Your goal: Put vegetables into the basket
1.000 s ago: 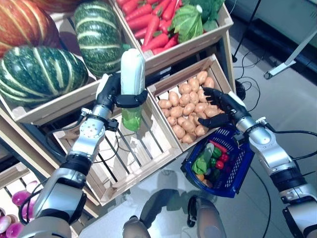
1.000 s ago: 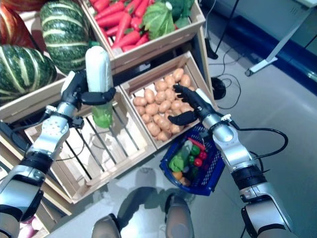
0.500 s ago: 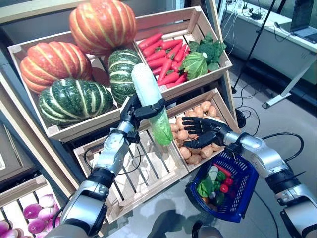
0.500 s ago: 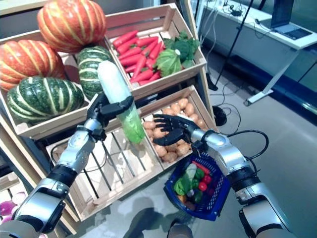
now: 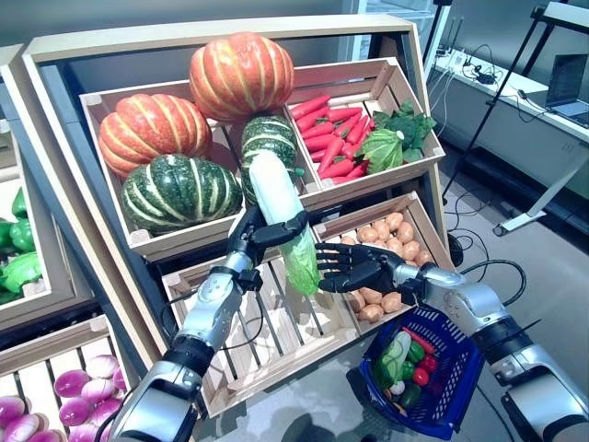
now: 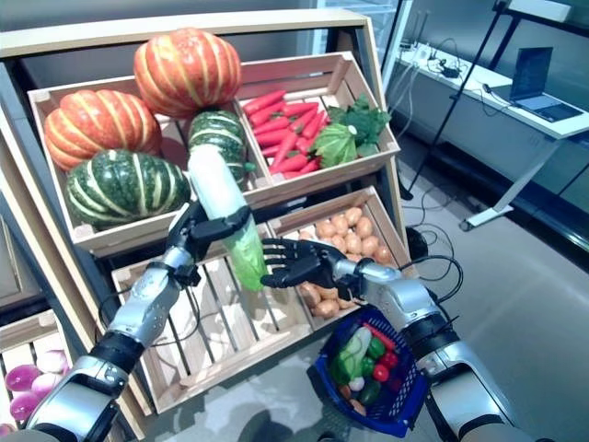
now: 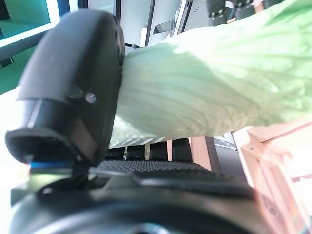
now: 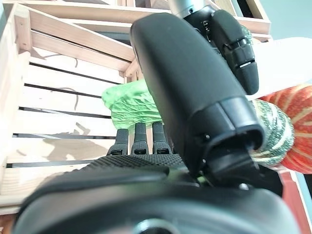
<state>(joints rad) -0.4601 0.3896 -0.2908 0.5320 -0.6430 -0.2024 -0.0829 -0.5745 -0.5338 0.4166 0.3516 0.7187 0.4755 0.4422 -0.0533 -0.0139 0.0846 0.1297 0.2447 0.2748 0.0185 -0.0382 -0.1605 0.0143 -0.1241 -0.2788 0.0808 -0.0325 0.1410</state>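
My left hand [image 5: 250, 241] is shut on a long napa cabbage [image 5: 281, 207], white at the top and green at the lower end, and holds it upright in front of the wooden stand. Its green leaves show in the left wrist view [image 7: 214, 92]. My right hand [image 5: 348, 268] is open with straight fingers, right beside the cabbage's green end [image 8: 130, 103], above the potato crate. The blue basket [image 5: 455, 387] stands on the floor at the lower right, below my right forearm, with green, red and white vegetables [image 5: 401, 357] inside.
The wooden stand [image 5: 221, 28] with sloping crates fills the middle and left. An empty slatted crate [image 5: 267, 336] lies under my left arm. A potato crate [image 5: 396, 249] is beside it. A table leg and cables are on the floor at the right.
The camera has tilted up, showing more of the stand. My right hand has moved left, from the potato crate toward the cabbage's green end. My left hand still holds the cabbage.
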